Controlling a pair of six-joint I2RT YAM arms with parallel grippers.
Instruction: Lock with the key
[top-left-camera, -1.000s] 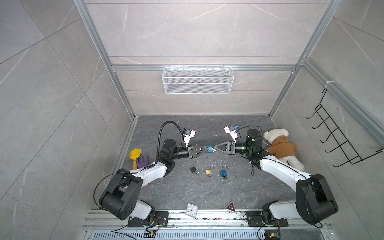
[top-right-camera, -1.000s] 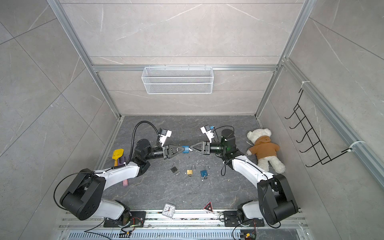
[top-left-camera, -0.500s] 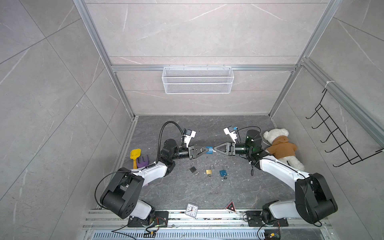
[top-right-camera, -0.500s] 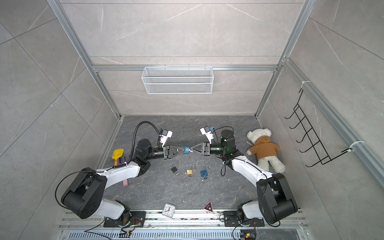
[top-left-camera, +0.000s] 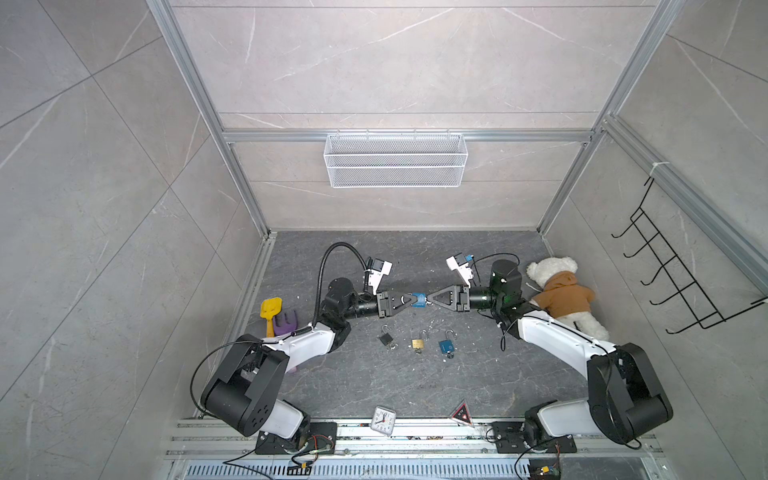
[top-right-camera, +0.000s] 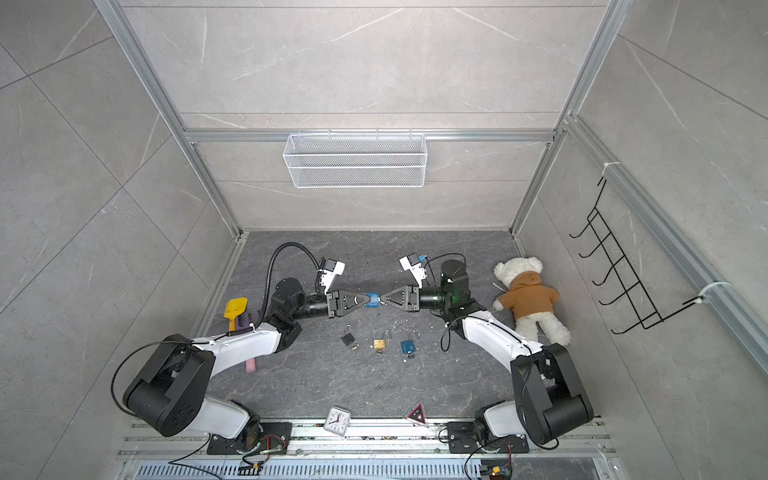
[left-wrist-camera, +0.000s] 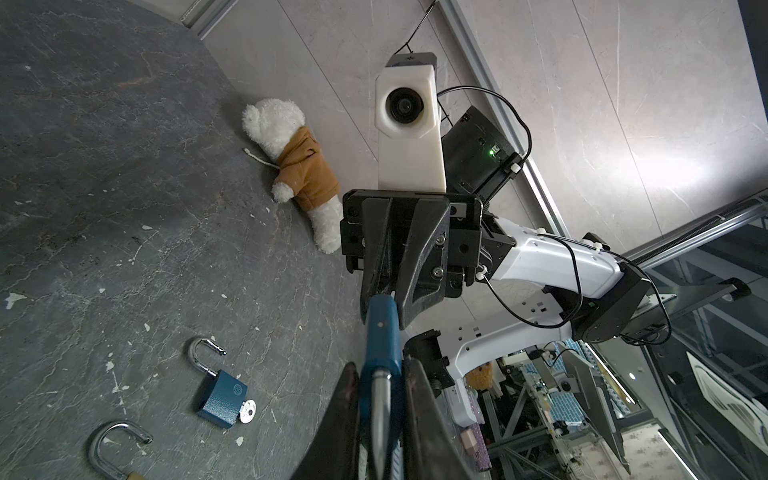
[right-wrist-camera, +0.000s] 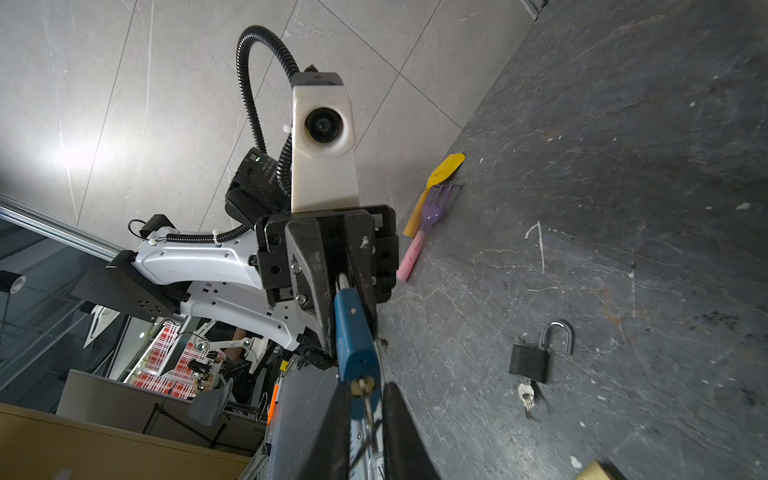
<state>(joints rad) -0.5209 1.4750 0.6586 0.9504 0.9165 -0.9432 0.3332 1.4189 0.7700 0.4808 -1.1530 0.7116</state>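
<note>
We begin at the left pincer (top-left-camera: 410, 300). Its jaws are closed on the blue padlock (top-left-camera: 419, 300), and it holds this lock by the shackle end, above the floor, near the middle of the scene. In the left wrist view the silver shackle (left-wrist-camera: 380, 399) lies between the two fingers; whether it is pushed in we cannot tell.

The right pincer (top-left-camera: 429, 300) reaches in from the right and meets the other end of the same padlock. In the right wrist view the key (right-wrist-camera: 365, 397) sits in the keyhole at the bottom of the lock body. The jaws stand close on both sides of the key and, as far as we can see, they grip it. The two pincers point at each other in one line, with only the padlock between them.

On the dark floor (top-left-camera: 374, 382), a little nearer than the pincers, three more padlocks lie in a row, each with its shackle open: a black padlock (top-left-camera: 386, 337) at the left, a brass padlock (top-left-camera: 418, 343) in the middle and a navy padlock (top-left-camera: 445, 345) at the right.

Further right, a teddy bear (top-left-camera: 561, 295) in a brown hoodie lies by the right wall. At the left wall a yellow shovel (top-left-camera: 271, 307) and a purple rake (top-left-camera: 286, 322) lie just beside each other. At the near edge we see a small clock (top-left-camera: 383, 420) and a red triangle (top-left-camera: 461, 413). A white wire basket (top-left-camera: 395, 160) hangs on the far wall.
</note>
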